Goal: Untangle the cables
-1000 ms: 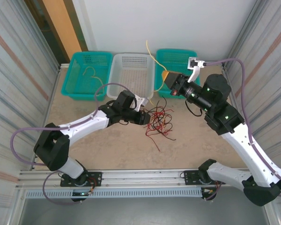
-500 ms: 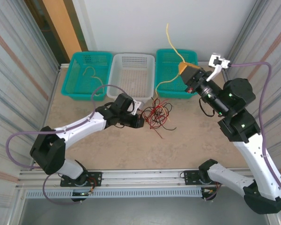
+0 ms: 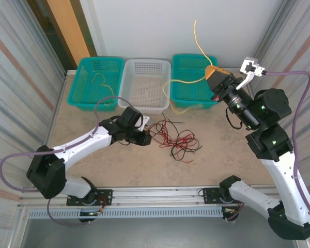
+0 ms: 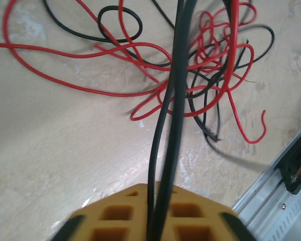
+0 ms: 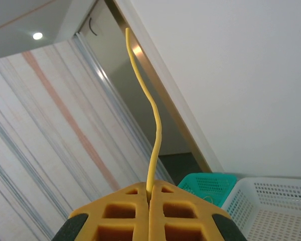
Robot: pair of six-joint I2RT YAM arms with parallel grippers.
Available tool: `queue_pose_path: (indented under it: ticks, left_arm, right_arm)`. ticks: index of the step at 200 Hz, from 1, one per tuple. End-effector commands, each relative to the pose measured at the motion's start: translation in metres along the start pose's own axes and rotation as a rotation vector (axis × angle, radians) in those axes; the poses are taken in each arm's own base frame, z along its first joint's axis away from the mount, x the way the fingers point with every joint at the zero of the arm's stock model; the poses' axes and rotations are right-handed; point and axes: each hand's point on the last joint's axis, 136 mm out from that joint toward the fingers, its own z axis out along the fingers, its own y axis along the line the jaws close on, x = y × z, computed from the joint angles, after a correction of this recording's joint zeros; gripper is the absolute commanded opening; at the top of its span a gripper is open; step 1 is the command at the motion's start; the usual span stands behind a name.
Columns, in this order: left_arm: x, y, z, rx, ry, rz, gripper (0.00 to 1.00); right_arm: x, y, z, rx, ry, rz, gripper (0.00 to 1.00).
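Note:
A tangle of red cables [image 3: 182, 139] and black cables [image 3: 171, 150] lies mid-table. My left gripper [image 3: 144, 137] sits at its left edge. In the left wrist view its orange fingers [image 4: 115, 213] are closed round two strands of black cable [image 4: 178, 75] that run out into the red loops [image 4: 90, 52]. My right gripper [image 3: 213, 73] is raised above the right teal basket [image 3: 188, 60], shut on a pale yellow cable [image 3: 196, 80]. That cable sticks up past the gripper [image 5: 150, 185] as a yellow strand [image 5: 153, 125] and trails down left to the table.
Three baskets line the back: left teal [image 3: 77, 82] holding a pale yellow cable [image 3: 99, 80], white [image 3: 126, 77] in the middle, and the right teal one. Corrugated walls close both sides. An aluminium rail [image 3: 160, 194] runs along the near edge.
My right gripper rose and swung right with the yellow cable, drawing it out of the tangle. The left gripper pulled back left, and the red and black tangle spread out.

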Motion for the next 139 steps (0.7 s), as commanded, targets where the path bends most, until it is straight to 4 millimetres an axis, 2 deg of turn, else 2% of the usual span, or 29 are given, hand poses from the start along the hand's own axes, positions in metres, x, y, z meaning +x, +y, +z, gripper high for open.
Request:
queue_pose_path:
  ticks: [1,28,53,75,81,85,93,105,139]
  left_arm:
    - [-0.011,-0.002,-0.033,-0.044,-0.047,0.04,0.45]
    - [-0.035,-0.015,-0.093,-0.045,-0.201,0.099,0.73]
    - [-0.059,-0.032,-0.153,0.009,-0.359,0.152,0.8]
    - [-0.075,-0.054,-0.189,0.054,-0.451,0.228,0.83]
    - [-0.078,-0.062,-0.195,0.077,-0.465,0.252,0.83]
    - [-0.08,-0.066,-0.198,0.094,-0.473,0.265,0.83]
    - [-0.084,-0.075,-0.202,0.127,-0.487,0.295,0.83]
    - [-0.09,-0.082,-0.204,0.151,-0.501,0.328,0.83]
    - [-0.102,-0.073,-0.188,0.106,-0.488,0.35,0.81]
  right_arm:
    - [0.006,-0.001,0.005,-0.012,0.016,0.005,0.0]
    - [0.028,-0.014,0.013,0.008,0.076,0.044,0.0]
    - [0.05,-0.023,0.023,0.008,0.141,0.093,0.0]
    - [0.068,-0.026,0.033,-0.008,0.201,0.14,0.0]
    - [0.069,-0.024,0.033,-0.017,0.207,0.152,0.0]
    - [0.08,-0.03,0.041,-0.005,0.235,0.168,0.0]
    - [0.086,-0.031,0.045,-0.01,0.251,0.187,0.0]
    - [0.096,-0.03,0.05,-0.029,0.275,0.213,0.0]
    - [0.113,-0.022,0.059,-0.079,0.314,0.253,0.0]
